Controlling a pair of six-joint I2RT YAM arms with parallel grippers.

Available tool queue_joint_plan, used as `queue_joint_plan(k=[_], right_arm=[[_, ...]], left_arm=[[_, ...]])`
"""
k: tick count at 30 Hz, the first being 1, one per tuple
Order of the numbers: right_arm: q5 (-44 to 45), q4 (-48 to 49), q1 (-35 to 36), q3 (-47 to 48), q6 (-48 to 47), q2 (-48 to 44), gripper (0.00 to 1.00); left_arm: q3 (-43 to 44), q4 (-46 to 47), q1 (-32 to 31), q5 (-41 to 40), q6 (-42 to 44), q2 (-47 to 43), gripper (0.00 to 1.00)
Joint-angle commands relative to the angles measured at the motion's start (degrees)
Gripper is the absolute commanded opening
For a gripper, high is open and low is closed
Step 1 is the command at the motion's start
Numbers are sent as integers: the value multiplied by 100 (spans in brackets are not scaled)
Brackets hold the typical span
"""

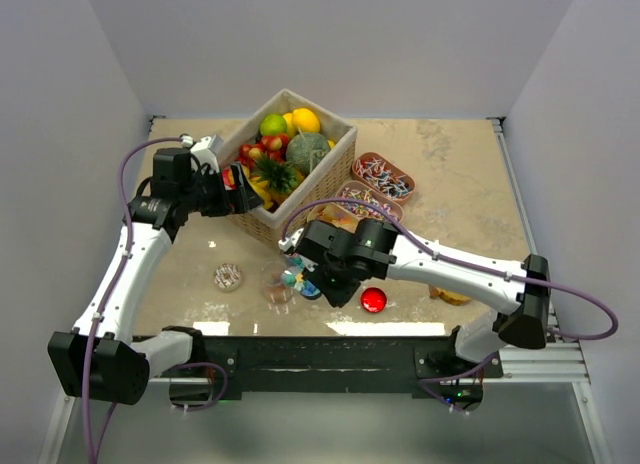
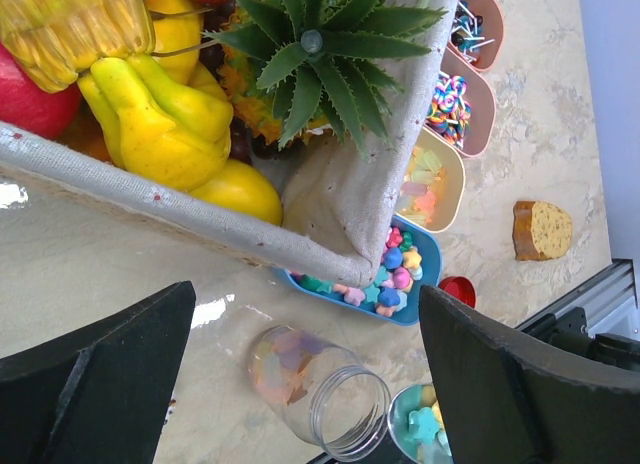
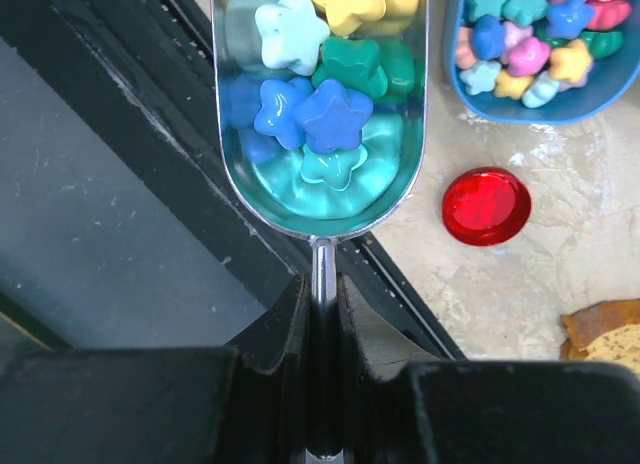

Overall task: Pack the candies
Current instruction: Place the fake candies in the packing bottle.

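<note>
My right gripper (image 3: pixel 320 296) is shut on the thin handle of a metal scoop (image 3: pixel 320 199) filled with pastel star candies (image 3: pixel 315 114). In the top view the scoop (image 1: pixel 297 277) hangs beside the mouth of a clear glass jar (image 1: pixel 278 287). The jar (image 2: pixel 318 386) holds a few pastel candies near its bottom. A blue tray (image 2: pixel 432 246) of more star candies sits by the basket corner. My left gripper (image 2: pixel 305 299) hovers high, open and empty, near the basket's left side (image 1: pixel 222 191).
A fabric-lined wicker basket (image 1: pixel 340 169) of toy fruit stands mid-table. Pink trays (image 1: pixel 383 176) of striped and multicoloured sweets lie to its right. A sprinkled doughnut (image 1: pixel 228 276), a red lid (image 1: pixel 373 300) and a bread slice (image 1: pixel 450 296) lie near the front edge.
</note>
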Motion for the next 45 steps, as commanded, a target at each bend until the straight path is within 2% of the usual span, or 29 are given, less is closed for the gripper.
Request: queue_joint_plan(k=[1,11,21,28,45], right_arm=[[-279,-234,33,596,72,229,0],[-446,-936,33,1379,-52,791,0],[-552,-1218,16,1678,212,1178,0],[-499,-1596,-107,2310,168,1538,0],[-1132,-1614,-362,1969,282,1443,0]], left_arm=[[-134,193,2,-69,126,-124,99],[-644,299,2,-192,91,-431,100],[-1075,465,2,-201,20,-625,100],[-1374,580,10,-157,12,-722,100],[-2086,1010,2,-25,-147,-792,100]])
